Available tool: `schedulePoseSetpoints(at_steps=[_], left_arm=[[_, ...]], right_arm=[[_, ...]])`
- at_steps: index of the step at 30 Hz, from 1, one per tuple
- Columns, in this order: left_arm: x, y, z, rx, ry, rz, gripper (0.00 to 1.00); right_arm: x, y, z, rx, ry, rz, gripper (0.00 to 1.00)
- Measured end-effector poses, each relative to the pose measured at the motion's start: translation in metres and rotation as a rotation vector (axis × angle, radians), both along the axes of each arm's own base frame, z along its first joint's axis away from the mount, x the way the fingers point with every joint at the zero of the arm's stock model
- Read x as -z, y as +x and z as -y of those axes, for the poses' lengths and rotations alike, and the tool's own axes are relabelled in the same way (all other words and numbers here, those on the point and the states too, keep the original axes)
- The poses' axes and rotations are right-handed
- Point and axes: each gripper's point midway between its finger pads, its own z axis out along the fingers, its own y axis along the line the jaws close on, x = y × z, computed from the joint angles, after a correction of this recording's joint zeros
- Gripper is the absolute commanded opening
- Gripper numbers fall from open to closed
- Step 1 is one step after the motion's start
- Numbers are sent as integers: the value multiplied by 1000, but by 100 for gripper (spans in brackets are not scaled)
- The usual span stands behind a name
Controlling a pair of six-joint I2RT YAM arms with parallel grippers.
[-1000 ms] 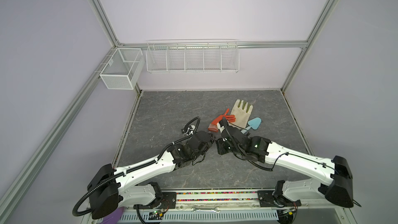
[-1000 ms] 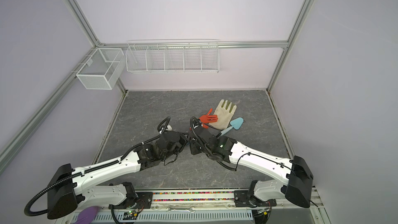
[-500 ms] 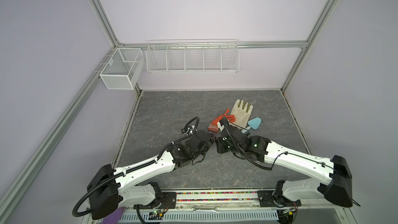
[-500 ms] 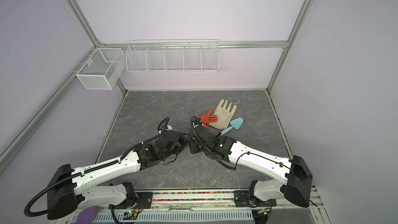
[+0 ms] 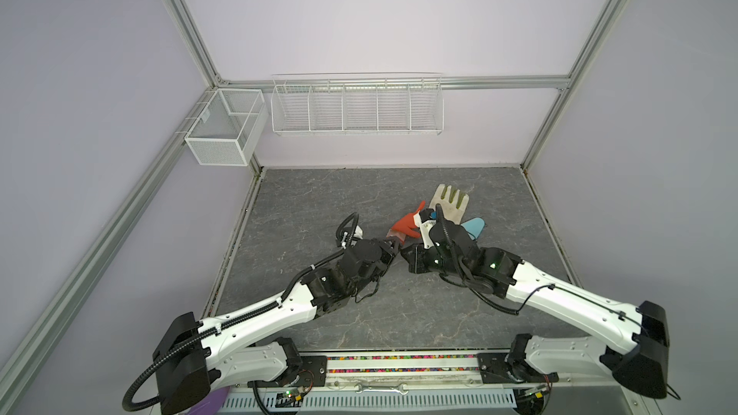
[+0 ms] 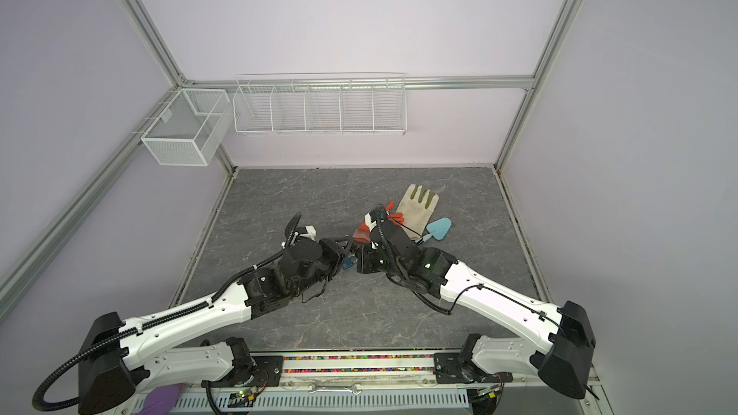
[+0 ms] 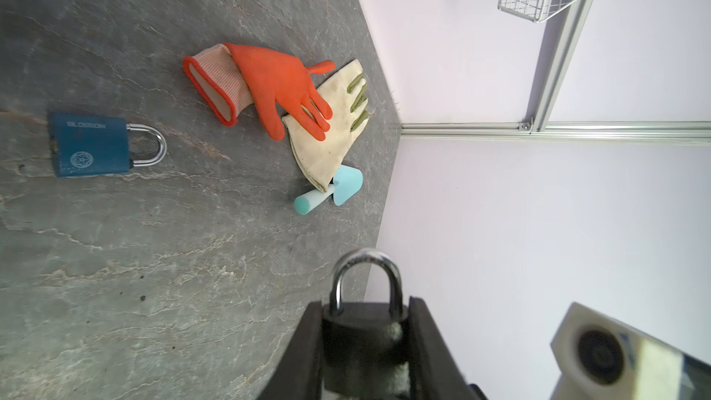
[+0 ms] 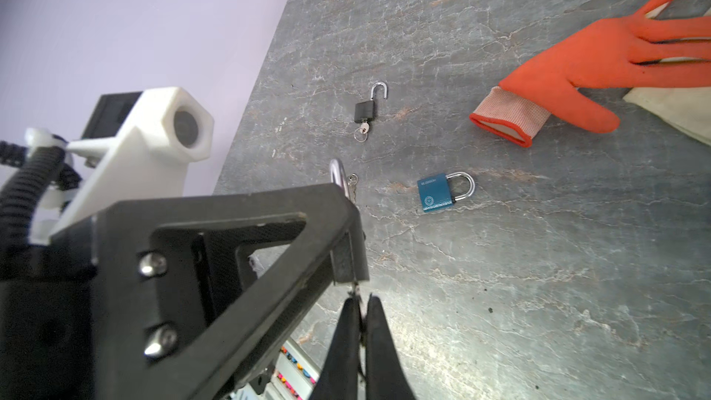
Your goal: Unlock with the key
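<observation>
Grey tabletop [image 5: 359, 201] below: left tool [image 7: 365, 307] clamps black padlock [image 7: 363, 330], shackle [image 7: 363, 255] pointing outward; right tool [image 8: 360, 300] pinches key [image 8: 354, 290].

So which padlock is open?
Small black padlock lying keyed on the table: shackle swung free. Blue padlock and gripped black padlock in left tool are shut.

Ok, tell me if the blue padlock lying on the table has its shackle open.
No, the blue padlock lies with both legs of its shackle seated in the body.
</observation>
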Motion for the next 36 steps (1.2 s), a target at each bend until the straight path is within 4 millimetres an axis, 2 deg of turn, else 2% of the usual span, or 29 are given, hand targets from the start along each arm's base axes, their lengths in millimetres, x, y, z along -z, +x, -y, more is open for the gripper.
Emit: schedulePoseSetpoints(at_steps=[10, 17, 29, 33, 36], left_arm=[[-13, 4, 1, 1, -21, 51, 0], [-27, 5, -9, -27, -33, 91, 0], [-45, 0, -21, -25, -24, 146, 0], [-47, -5, -23, -5, 2, 167, 0], [-41, -10, -24, 19, 49, 166, 0]], right_arm=[[-13, 3, -1, 12, 125, -77, 7], [-25, 3, -10, 1, 226, -109, 7], [-39, -2, -17, -44, 275, -87, 7], [-43, -7, -17, -68, 272, -63, 16], [-54, -7, -15, -78, 289, -22, 22]])
